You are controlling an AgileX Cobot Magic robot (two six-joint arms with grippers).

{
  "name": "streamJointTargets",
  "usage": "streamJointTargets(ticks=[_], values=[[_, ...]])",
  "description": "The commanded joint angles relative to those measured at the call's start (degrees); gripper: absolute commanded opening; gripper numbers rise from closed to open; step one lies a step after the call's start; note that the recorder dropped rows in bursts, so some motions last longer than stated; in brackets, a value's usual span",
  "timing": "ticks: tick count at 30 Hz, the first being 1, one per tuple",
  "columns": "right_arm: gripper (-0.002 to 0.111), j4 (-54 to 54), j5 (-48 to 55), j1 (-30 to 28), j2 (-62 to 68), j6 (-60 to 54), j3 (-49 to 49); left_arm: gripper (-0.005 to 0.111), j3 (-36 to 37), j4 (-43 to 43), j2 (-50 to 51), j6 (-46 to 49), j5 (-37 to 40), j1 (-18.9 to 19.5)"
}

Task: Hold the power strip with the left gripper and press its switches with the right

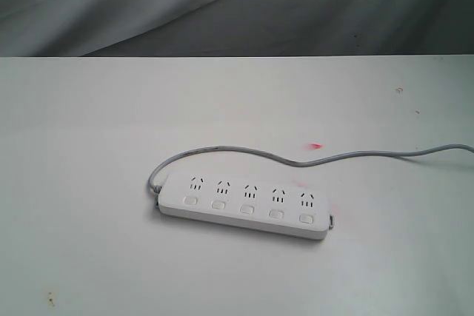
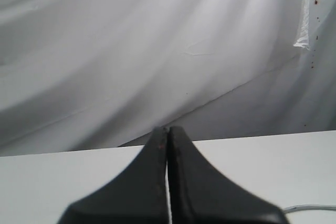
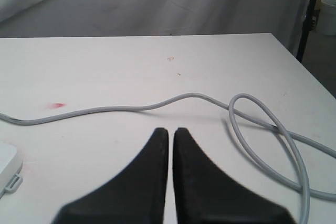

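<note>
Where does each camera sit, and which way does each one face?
Exterior: above the table, looking down at the power strip and cord; no robot part shows.
Left wrist: behind the shut left pincer, facing across the table to a pale cloth.
Right wrist: behind the shut right pincer, facing along the table over the looped cord.
Shared: exterior and right wrist both show the cord, a red mark and the strip's end.

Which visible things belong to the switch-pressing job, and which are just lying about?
Job: long flat white plastic power strip; row of small white switches; grey cord; black pointed left end effector; black right end effector.
Lying about: small red smear on white table; grey draped cloth.
</note>
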Motion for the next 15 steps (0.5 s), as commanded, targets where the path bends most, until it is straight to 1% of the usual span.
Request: streamJointTargets(ticks=[1, 5, 11, 13, 15], values=[[0.003, -0.05, -0.21, -0.57, -0.14, 0.11, 0.18, 0.000, 2.77, 0.19, -0.40, 0.22, -1.00, -0.31], [0.003, -0.05, -0.21, -0.57, -0.14, 0.11, 0.18, 0.000, 5.13, 0.19, -0.40, 0.32, -1.13, -0.31], [0.003, -0.05, -0.21, -0.57, -0.14, 0.11, 0.18, 0.000, 10.54, 0.19, -0.40, 0.32, -1.02, -0.31], [0.003, -0.05, -0.21, -0.57, -0.14, 0.11, 0.18, 0.000, 10.54, 0.19, -0.40, 0.32, -1.02, -0.31], [0.003, -0.05, -0.21, -0.57, -0.14, 0.11, 0.18, 0.000, 10.54, 0.19, -0.40, 0.22, 1.36, -0.31]])
